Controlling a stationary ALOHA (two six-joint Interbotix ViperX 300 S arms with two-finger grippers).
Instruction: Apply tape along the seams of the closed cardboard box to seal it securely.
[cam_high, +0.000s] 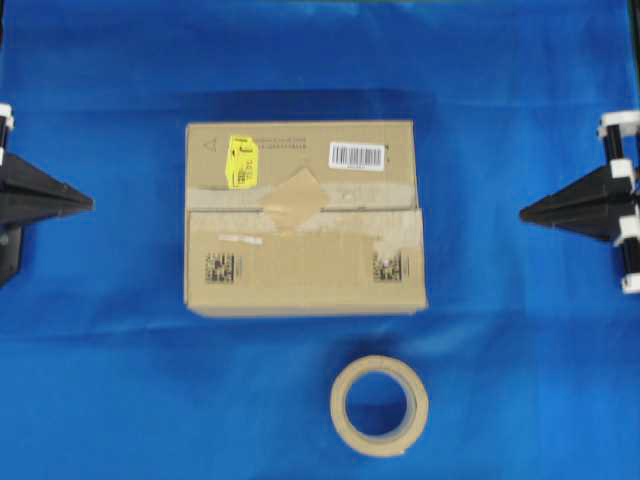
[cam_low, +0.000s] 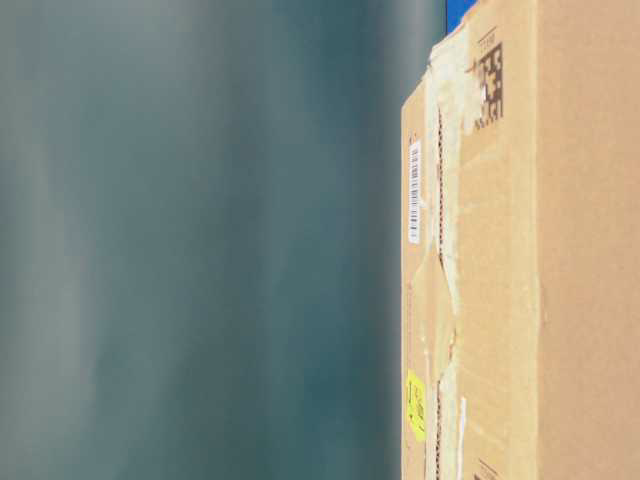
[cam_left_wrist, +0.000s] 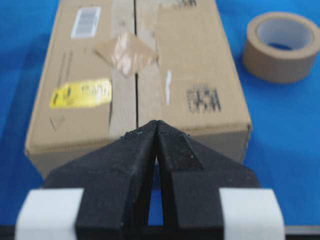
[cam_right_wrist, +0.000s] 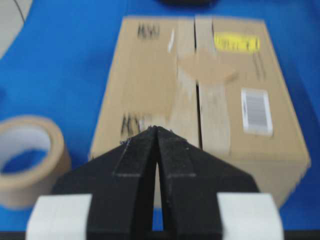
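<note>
The brown cardboard box (cam_high: 304, 217) lies closed in the middle of the blue cloth, with a yellow sticker (cam_high: 240, 161) and a white barcode label (cam_high: 357, 154). Its seam (cam_high: 360, 209) runs left to right between the two top flaps, edged by pale torn cardboard. A small square piece of tan tape (cam_high: 291, 197) sits tilted across the seam near the middle, also visible as tape (cam_left_wrist: 127, 53) and tape (cam_right_wrist: 207, 70). My left gripper (cam_high: 88, 203) is shut and empty, off the box's left end. My right gripper (cam_high: 524, 213) is shut and empty, off the right end.
A tan tape roll (cam_high: 379, 405) lies flat on the cloth in front of the box, also seen as the roll (cam_left_wrist: 281, 46) and the roll (cam_right_wrist: 25, 161). The table-level view is turned sideways and shows the box close up on the right, with a blurred background filling most of the view.
</note>
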